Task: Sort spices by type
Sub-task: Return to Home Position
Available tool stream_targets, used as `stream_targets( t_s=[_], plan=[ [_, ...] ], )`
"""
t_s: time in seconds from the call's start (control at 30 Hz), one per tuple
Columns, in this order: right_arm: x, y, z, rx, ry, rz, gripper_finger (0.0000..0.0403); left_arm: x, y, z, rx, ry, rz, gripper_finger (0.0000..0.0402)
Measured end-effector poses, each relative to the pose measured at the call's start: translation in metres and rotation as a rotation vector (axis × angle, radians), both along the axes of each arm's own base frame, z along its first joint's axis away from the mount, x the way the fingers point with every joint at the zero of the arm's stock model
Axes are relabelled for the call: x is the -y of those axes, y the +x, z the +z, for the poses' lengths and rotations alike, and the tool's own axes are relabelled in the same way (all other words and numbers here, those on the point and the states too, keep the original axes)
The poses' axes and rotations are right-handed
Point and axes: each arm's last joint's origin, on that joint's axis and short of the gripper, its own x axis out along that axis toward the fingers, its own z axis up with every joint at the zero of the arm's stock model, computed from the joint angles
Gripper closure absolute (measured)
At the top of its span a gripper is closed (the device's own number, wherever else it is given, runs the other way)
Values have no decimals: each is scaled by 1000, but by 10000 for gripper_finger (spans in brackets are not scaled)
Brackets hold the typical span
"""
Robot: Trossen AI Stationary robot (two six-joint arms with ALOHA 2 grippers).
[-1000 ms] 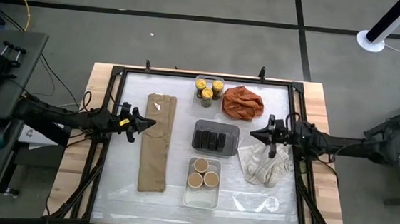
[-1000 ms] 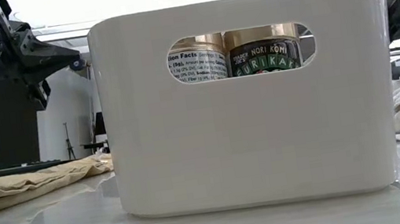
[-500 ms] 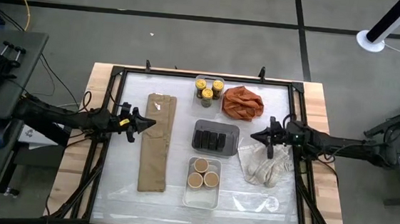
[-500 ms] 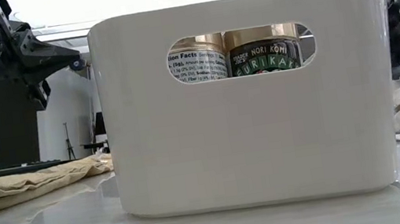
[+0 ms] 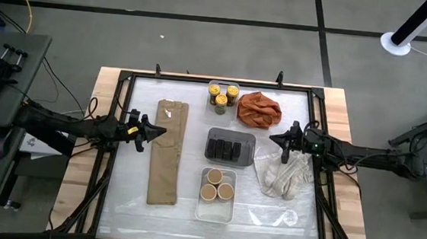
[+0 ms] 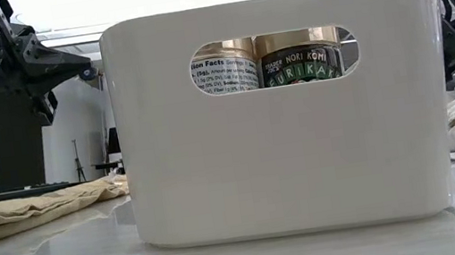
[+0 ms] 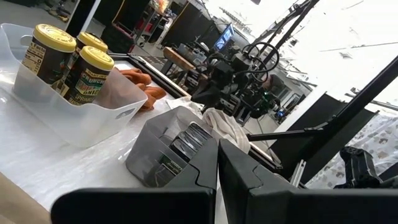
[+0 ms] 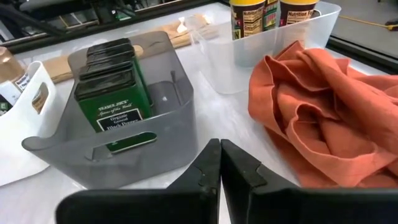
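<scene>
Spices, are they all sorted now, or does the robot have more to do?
Nearly finished. Done: three yellow-lid jars share the clear bin, four dark tins the grey bin, three tan-topped tubs the white bin. In hand: nothing; the left arm and right arm hover at opposite sides of the table, jaws shut and empty. Left: no loose spice shows, so probably only parking the arms.

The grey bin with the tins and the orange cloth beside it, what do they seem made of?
Grey bin: likely smoky translucent plastic, glossy; the tins show dimly through its wall. Orange cloth: woven fabric, matte, probably cotton or linen, judging by soft crumpled folds.
</scene>
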Motion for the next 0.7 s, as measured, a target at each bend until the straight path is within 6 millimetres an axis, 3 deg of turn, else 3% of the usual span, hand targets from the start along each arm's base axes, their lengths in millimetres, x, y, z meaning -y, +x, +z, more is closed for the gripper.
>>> stream_targets(
  t_s=[0.43, 0.7],
  plan=[
    [0, 0, 1, 11, 1, 2, 399, 0, 0, 0, 0, 0, 0, 401],
    [-2, -8, 18, 196, -37, 3, 399, 0, -5, 2, 24, -3, 0, 401]
  ],
)
